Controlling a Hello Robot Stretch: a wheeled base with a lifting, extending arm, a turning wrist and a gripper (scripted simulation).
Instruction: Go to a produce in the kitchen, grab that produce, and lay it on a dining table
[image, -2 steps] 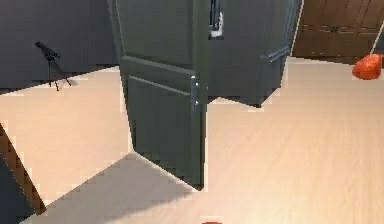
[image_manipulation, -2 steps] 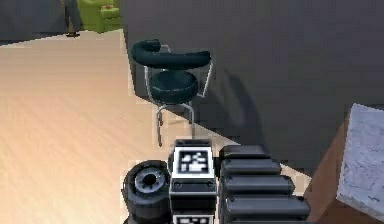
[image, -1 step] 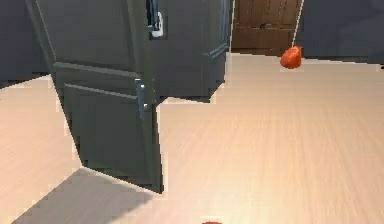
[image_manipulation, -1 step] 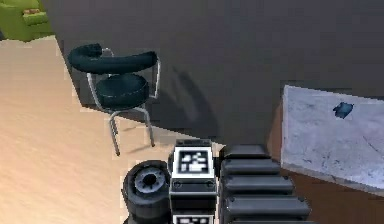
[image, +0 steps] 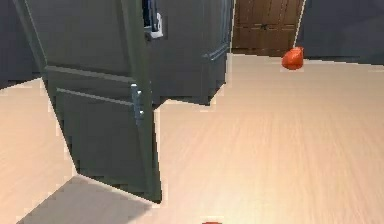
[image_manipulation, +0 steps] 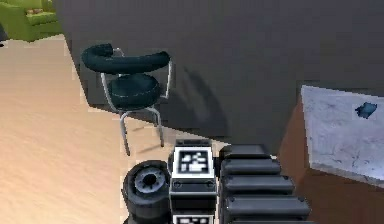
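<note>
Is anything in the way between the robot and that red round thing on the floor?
Nothing visible: bare wooden floor runs to the red-orange roundish thing. The open dark grey panelled door stands aside, at the forward view's left.

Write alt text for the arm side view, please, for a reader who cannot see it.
A dark green armchair on thin metal legs stands on a wooden floor against a dark grey wall. The robot's dark arm and gripper rise from the bottom edge; a grey-topped table stands at right.
</note>
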